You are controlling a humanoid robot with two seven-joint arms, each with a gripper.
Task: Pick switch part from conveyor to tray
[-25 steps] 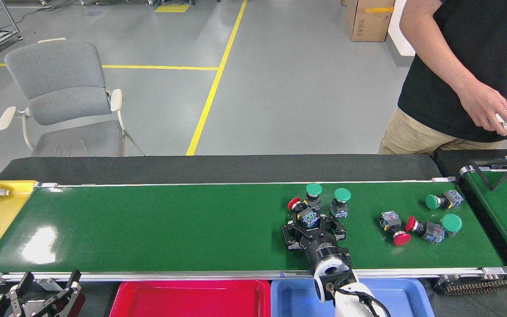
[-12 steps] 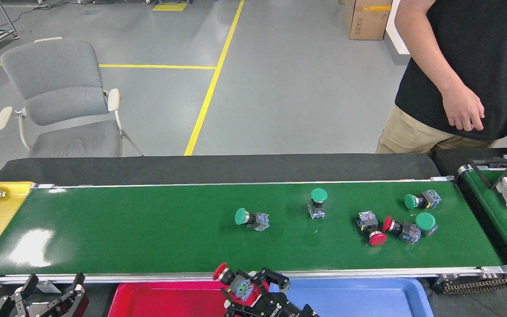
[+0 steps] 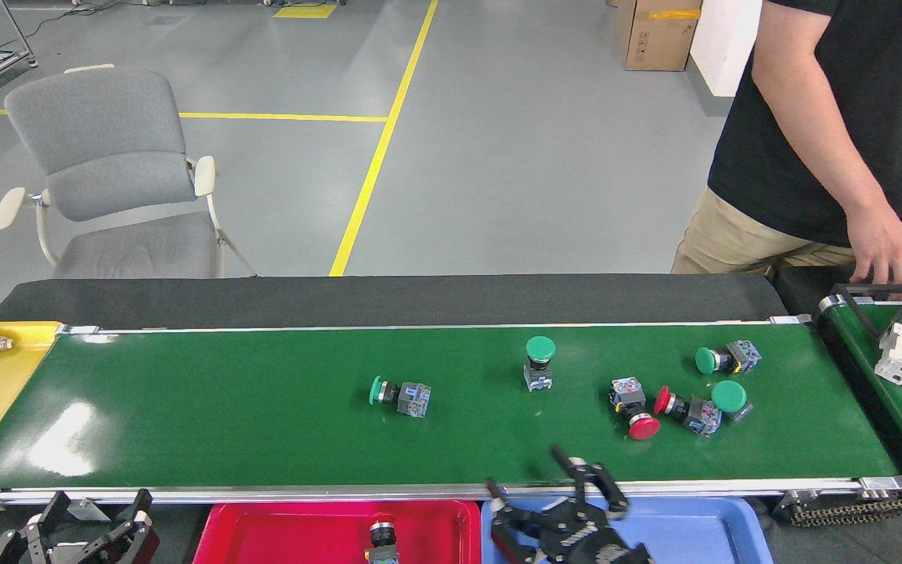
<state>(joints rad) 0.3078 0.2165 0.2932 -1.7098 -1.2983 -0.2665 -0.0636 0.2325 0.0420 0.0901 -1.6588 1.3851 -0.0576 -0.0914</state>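
Since the frame half a second back, the red-capped switch part (image 3: 378,538) has left the right gripper (image 3: 557,501) and now lies in the red tray (image 3: 263,533), near its far edge and partly cut off by the bottom of the view; the gripper has swung right and hangs over the near rail and the blue tray (image 3: 694,525), fingers spread wide with nothing between them. Everything on the conveyor (image 3: 224,407) has drifted left. Nearest is a green-capped switch (image 3: 399,393) on its side, alone mid-belt. An upright green one (image 3: 539,362) stands further right, and a loose cluster (image 3: 682,392) of red and green pieces lies beyond it, some touching.

These look like small, light, rigid plastic parts: a smooth round cap that would likely slip, and a blocky square body that offers flat faces. I judge the body the better place to pinch, across its flat sides. The lone one on its side seems easiest.

Left gripper (image 3: 79,525) sits low by the near rail, fingers apart, empty. A person (image 3: 835,117) stands at the far right, hand (image 3: 885,254) behind the second belt
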